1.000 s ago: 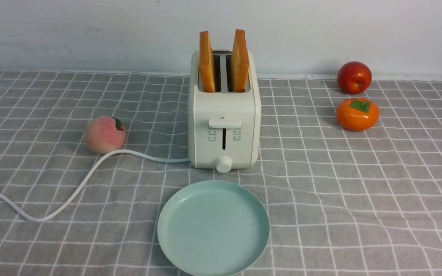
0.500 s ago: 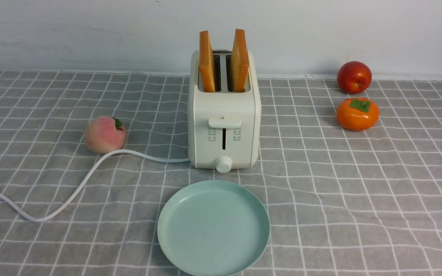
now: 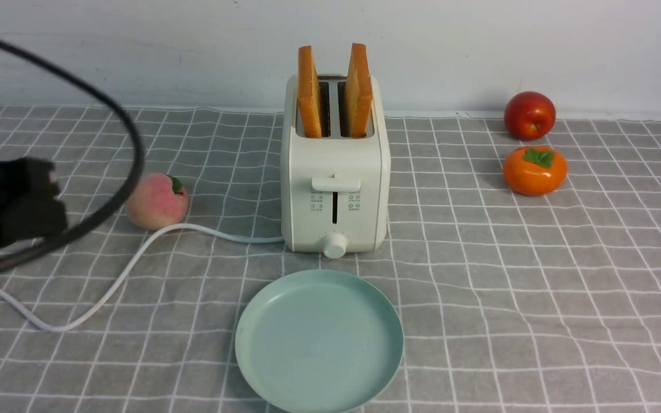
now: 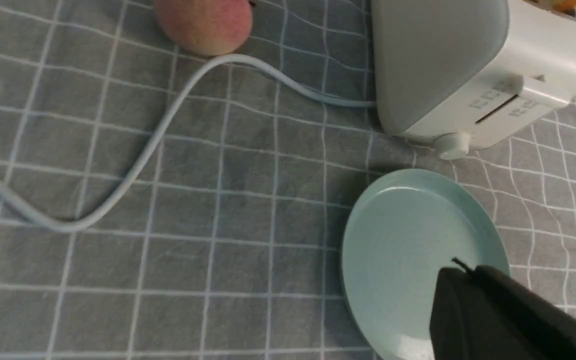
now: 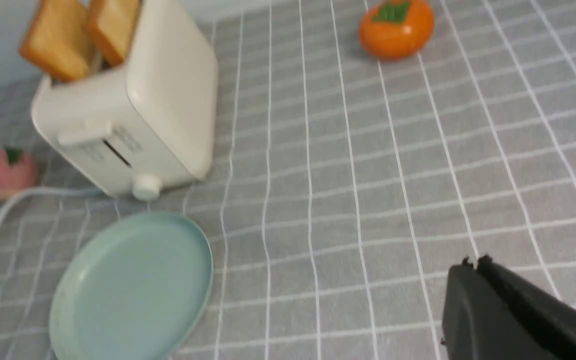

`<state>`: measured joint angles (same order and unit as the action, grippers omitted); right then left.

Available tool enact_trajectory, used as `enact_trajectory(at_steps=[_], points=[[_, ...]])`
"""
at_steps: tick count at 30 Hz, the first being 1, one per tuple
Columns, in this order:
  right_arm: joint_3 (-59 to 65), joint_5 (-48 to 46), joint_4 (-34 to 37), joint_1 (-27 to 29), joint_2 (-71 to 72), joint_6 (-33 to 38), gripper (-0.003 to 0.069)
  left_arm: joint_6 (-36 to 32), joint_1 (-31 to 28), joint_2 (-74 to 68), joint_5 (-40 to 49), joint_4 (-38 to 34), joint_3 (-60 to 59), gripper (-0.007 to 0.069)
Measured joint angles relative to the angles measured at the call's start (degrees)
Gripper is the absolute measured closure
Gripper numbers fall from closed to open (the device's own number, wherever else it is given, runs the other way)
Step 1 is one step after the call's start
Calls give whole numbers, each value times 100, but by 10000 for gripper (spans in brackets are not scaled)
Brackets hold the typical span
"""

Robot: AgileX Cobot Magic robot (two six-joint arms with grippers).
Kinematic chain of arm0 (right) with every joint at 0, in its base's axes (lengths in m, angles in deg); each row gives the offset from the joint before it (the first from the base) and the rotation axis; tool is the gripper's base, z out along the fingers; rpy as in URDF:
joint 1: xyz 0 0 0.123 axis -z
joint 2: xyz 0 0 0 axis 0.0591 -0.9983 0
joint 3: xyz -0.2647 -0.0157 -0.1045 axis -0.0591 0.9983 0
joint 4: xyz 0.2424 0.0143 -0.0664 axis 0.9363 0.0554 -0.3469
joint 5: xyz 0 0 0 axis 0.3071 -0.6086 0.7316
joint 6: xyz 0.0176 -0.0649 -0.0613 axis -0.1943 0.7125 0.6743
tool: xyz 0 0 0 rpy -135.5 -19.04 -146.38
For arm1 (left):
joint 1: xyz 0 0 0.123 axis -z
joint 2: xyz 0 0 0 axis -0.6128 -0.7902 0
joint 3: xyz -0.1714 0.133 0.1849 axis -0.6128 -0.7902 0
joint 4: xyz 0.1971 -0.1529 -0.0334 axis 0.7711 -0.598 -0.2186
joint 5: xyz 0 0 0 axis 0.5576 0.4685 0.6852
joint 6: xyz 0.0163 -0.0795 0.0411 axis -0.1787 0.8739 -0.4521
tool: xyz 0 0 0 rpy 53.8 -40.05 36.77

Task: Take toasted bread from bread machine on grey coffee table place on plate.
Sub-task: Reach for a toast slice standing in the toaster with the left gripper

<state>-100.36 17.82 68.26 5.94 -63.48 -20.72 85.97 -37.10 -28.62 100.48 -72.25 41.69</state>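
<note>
Two slices of toasted bread stand upright in the slots of the cream-white bread machine at the middle of the grey coffee table. The empty mint-green plate lies just in front of it. My left arm shows at the far left of the front view, well left of the bread machine. In the left wrist view my left gripper is shut and empty above the plate's near side. In the right wrist view my right gripper is shut and empty over bare cloth, right of the plate.
A peach lies left of the bread machine, beside its white cord, which curves to the left edge. A red apple and an orange persimmon sit at the back right. A white wall stands behind the table.
My left arm with its black cable has come into the front view from the left edge. The toast, bread machine and plate have not moved.
</note>
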Motion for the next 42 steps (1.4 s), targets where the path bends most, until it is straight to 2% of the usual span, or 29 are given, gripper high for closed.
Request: enact_trajectory(at_steps=[1, 2, 3, 6, 13, 15, 18, 23, 25, 28, 30, 31, 34, 35, 37, 42], points=[[0, -27, 0, 0, -39, 0, 666, 0, 6, -56, -4, -37, 40, 638], [-73, -140, 109, 0, -283, 187, 664, -379, 109, -482, -45, -266, 451, 638], [-80, -140, 128, 0, -308, 233, 663, -409, 131, -531, -54, -283, 451, 638], [-86, -163, 467, 0, -587, 487, 659, -688, 730, -1391, -194, -381, 1471, 638], [-81, -17, 659, 0, -656, 707, 655, -694, 1288, -2713, -665, -415, 2919, 638], [-81, 5, 660, 0, -656, 719, 653, -694, 1381, -3250, -797, -402, 3493, 616], [-81, 66, 660, 0, -656, 719, 649, -694, 1464, -3773, -903, -393, 4012, 519], [-81, 87, 665, 0, -656, 719, 643, -694, 1679, -4663, -1293, -381, 4553, 252], [-81, 87, 665, 0, -656, 719, 643, -694, 1732, -4948, -1537, -375, 4597, 176], [-81, 87, 665, 0, -656, 719, 641, -694, 1733, -5240, -1800, -370, 4610, 127], [-81, 87, 665, 0, -656, 719, 638, -694, 1727, -5384, -1903, -345, 4610, 152], [-81, 87, 665, 0, -656, 719, 637, -694, 1727, -5420, -1926, -330, 4610, 194], [-81, 87, 665, 0, -656, 719, 636, -694, 1732, -5417, -1905, -325, 4610, 397], [-81, 87, 665, 0, -656, 719, 634, -708, 1732, -5370, -1861, -309, 4612, 520], [-81, 87, 665, 0, -656, 725, 631, -801, 1732, -5247, -1729, -219, 4612, 559], [-81, 87, 665, 0, -656, 725, 625, -856, 1727, -4558, -1324, 141, 4606, 539]])
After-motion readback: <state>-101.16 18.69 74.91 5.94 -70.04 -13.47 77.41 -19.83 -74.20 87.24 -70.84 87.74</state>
